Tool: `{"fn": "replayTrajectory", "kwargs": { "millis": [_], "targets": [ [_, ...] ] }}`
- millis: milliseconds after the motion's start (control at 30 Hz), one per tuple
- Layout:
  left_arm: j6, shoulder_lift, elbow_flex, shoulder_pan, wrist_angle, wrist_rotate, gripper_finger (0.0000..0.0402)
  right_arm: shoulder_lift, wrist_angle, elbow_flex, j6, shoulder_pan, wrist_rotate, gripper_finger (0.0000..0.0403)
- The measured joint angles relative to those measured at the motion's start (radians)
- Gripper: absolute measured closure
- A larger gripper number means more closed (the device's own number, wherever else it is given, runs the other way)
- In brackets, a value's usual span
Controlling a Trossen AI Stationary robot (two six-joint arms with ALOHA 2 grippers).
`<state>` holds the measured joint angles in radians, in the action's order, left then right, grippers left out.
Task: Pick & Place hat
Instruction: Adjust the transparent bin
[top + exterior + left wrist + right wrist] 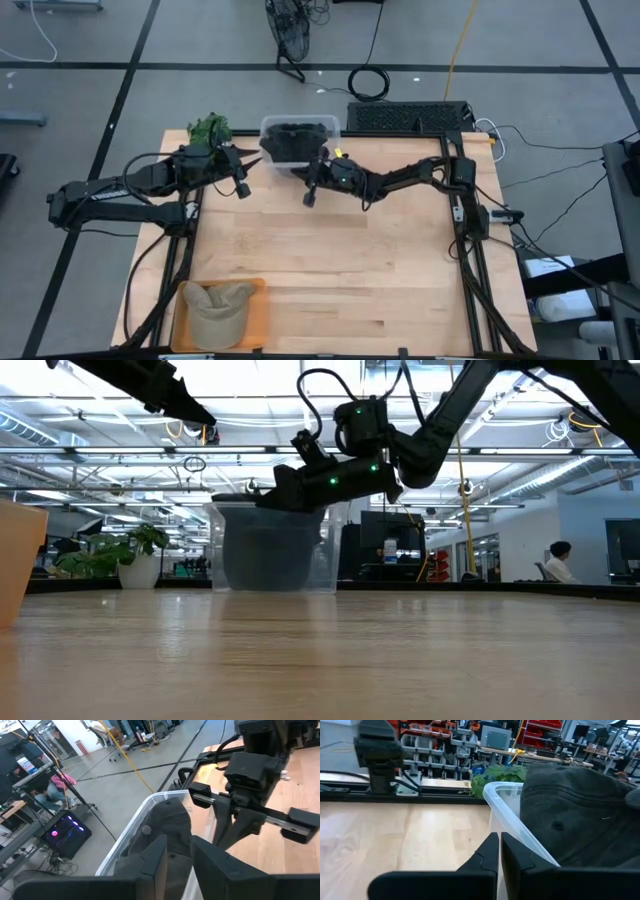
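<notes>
A dark grey hat (297, 133) lies inside a clear plastic bin (265, 125) at the table's far edge. It fills the bin in the left wrist view (165, 830) and the right wrist view (575, 815). My left gripper (180, 845) hovers above the bin's left side (252, 160), with only a narrow gap between its fingers and nothing in them. My right gripper (499, 842) is shut and empty. It sits level with the bin's rim (505, 810), just off the near side (310, 193). A tan cap (218, 310) rests on an orange tray (255, 300) at the near left corner.
A green plant (210, 127) stands left of the bin at the far left corner. A black object (405, 118) lies to the right of the bin. Bare wood spans the table's middle and near right. People sit in the room beyond.
</notes>
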<state>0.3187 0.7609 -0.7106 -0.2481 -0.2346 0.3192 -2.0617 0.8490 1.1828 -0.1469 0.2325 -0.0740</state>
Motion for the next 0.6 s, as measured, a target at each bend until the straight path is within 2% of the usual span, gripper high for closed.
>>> {"fn": "replayTrajectory", "kwargs": {
  "millis": [200, 333, 600],
  "targets": [
    [0.010, 0.000, 0.000, 0.000, 0.000, 0.000, 0.0304, 0.000, 0.003, 0.000, -0.006, 0.035, 0.002, 0.0403],
    [0.015, 0.000, 0.000, 0.000, 0.000, 0.000, 0.0304, 0.000, 0.007, 0.000, 0.014, 0.065, 0.068, 0.0403],
    [0.018, 0.000, 0.000, 0.000, 0.003, 0.000, 0.0304, -0.002, 0.016, 0.012, 0.004, 0.087, 0.089, 0.0403]
  ]
}}
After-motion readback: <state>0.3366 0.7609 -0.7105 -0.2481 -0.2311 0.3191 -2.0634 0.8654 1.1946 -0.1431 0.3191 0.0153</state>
